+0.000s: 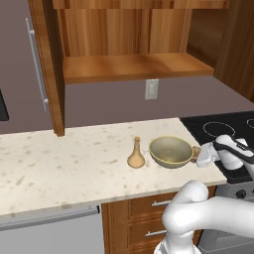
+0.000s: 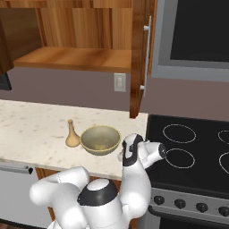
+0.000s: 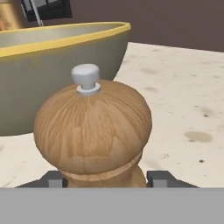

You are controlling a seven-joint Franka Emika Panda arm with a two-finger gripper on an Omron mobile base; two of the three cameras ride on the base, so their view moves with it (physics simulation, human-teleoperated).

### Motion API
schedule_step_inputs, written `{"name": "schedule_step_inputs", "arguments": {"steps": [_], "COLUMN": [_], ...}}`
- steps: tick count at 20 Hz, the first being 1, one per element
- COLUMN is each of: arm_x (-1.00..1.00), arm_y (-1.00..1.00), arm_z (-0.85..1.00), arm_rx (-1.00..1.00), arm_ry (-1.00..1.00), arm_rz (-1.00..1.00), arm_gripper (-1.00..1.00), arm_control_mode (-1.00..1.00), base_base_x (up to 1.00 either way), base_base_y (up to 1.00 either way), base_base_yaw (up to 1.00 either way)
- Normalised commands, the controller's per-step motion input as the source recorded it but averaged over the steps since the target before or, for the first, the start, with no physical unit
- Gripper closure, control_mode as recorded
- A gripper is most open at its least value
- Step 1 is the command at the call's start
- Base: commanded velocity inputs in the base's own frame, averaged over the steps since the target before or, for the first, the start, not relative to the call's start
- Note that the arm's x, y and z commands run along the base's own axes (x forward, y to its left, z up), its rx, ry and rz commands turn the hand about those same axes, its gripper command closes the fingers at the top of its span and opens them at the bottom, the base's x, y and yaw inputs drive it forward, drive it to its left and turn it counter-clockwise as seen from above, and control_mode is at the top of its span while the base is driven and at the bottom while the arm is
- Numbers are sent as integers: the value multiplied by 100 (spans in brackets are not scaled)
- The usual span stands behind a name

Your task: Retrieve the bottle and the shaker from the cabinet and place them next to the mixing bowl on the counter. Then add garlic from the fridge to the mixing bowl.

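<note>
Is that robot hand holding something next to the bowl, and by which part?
The hand straddles the wooden shaker low on its body, a fingertip either side; whether it grips cannot be told.

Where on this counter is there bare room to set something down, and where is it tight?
Free: the counter from the bottle left to the cabinet side, and its front edge. Crowded: bottle, mixing bowl and shaker in a row by the stove, the tool at the shaker.

The arm [image 2: 85, 197] is glossy white with smooth, rounded, tube-like links. A dark grey band [image 2: 96, 193] caps its big lower joint, and black trim rings the wrist joint [image 2: 130, 152]. The hand [image 1: 207, 155] is a pale grey block. Two small dark grey finger tips [image 3: 52, 179] are squared off.
</note>
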Motion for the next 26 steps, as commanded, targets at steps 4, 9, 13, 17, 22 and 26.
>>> {"name": "schedule_step_inputs", "arguments": {"steps": [4,9,13,17,22,26], "arm_x": [-2,0,0,-8,-18,-23], "arm_y": [0,0,0,-21,-27,-13], "arm_z": [0,0,0,0,0,11], "arm_rx": [0,0,0,0,0,0], "arm_ry": [0,0,0,0,0,0], "arm_rz": [0,0,0,0,-1,-3], "arm_gripper": [-100,-100,-100,-100,-100,-100], "arm_control_mode": [-100,-100,-100,-100,-100,-100], "base_base_x": [0,0,0,0,0,0], "base_base_y": [0,0,0,0,0,0], "base_base_yaw": [0,0,0,0,0,0]}}
